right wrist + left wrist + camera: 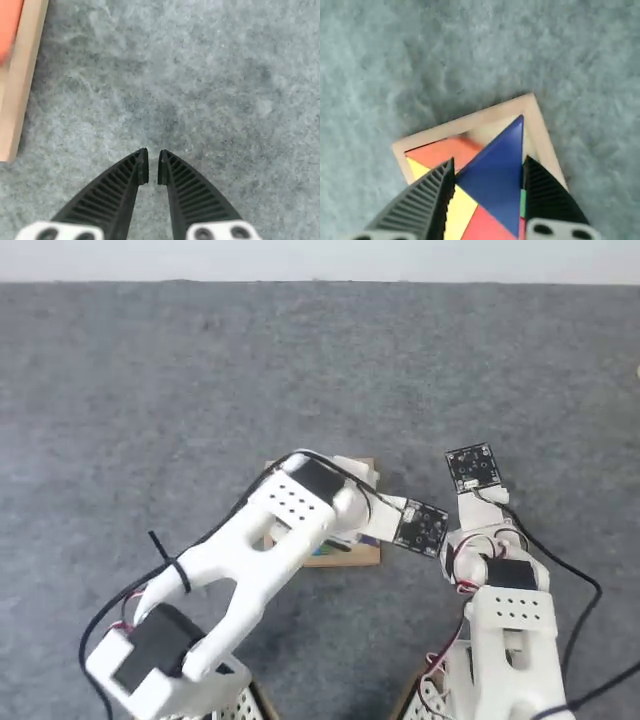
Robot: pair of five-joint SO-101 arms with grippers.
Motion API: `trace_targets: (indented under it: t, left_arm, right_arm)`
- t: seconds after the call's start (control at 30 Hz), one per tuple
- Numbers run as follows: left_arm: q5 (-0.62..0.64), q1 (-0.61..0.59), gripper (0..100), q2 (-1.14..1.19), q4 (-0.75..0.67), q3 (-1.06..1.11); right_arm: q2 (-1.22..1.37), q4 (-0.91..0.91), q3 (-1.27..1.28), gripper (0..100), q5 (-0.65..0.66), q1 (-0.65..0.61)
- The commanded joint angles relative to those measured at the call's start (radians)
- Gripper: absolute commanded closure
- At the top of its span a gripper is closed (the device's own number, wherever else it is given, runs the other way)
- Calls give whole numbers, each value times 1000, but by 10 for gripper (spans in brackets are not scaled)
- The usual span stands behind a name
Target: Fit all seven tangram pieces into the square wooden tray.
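The left gripper (489, 162) clamps the blue triangle (495, 185) over the tray (465, 125), apparently to seat it in the bare corner, while the right gripper (150, 167) hangs alongside, almost closed and empty.

Two arms: left arm (250, 560), right arm (505, 610). Two grippers: left gripper (488, 161), right gripper (152, 167). One wooden tray (470, 120). Five pieces showing at it, one each: blue triangle (497, 175), yellow piece (462, 210), orange piece (445, 150), red piece (485, 227), green sliver (523, 202).
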Motion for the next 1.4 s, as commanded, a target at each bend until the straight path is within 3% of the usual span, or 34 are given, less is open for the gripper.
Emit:
trace_targets:
  t: [0.0,0.13,0.43,0.67,0.9,1.37]
  left_arm:
    - [-3,6,705,-60,-69,30]
    - [44,-11,622,-61,-114,48]
    - [43,-112,621,-61,-121,84]
    - [121,-120,621,-61,-284,176]
    - [129,-161,621,-61,-307,159]
    - [407,-259,622,-61,-523,154]
  right_arm:
    - [-35,8,-60,945,3,4]
    - [-35,8,-60,945,3,4]
    - [-35,8,-60,945,3,4]
    - [-35,8,-60,945,3,4]
    - [-35,8,-60,945,3,4]
    - [-35,8,-60,945,5,4]
